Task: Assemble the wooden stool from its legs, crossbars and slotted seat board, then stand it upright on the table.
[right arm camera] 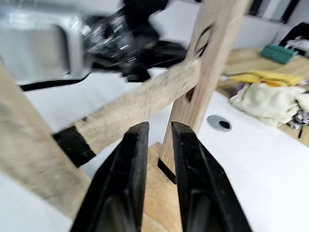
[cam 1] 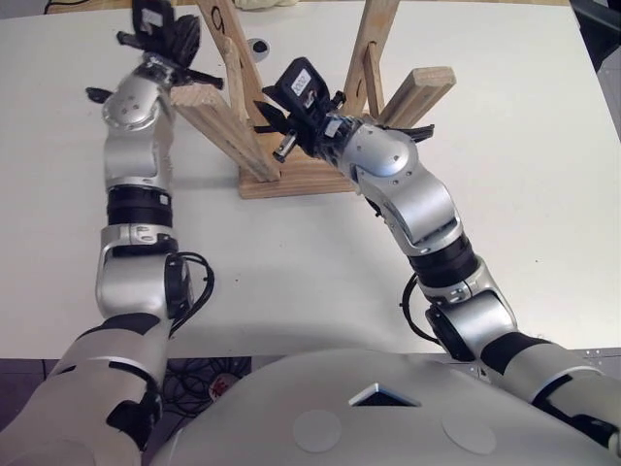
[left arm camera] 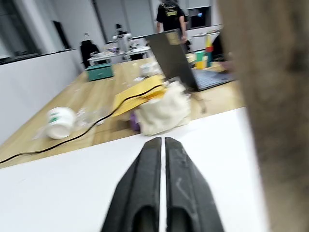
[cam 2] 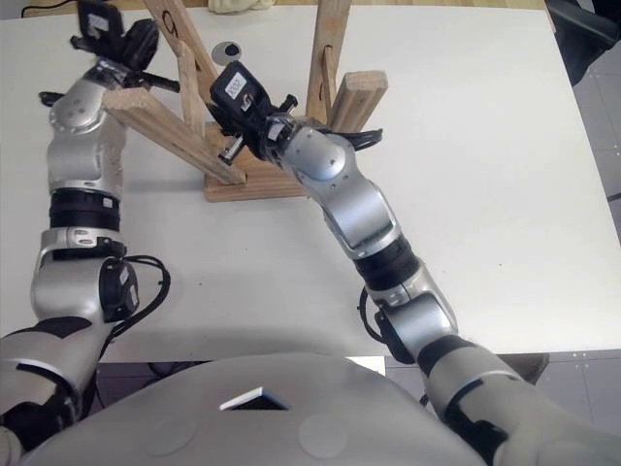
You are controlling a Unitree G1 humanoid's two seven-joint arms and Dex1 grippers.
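Note:
The wooden stool stands upside down on the table, its seat board flat and its legs pointing up. One leg slants left, two legs rise at the back, and another leans right. My left gripper is shut with nothing in it, up beside the top of the slanted leg. Low between the legs, my right gripper is open by a narrow gap with nothing between its fingers. It faces a leg and a crossbar.
A round cable hole sits in the white table behind the stool. A pale cloth lies on the wooden bench beyond the far edge. The tabletop stretches wide to the stool's right and front.

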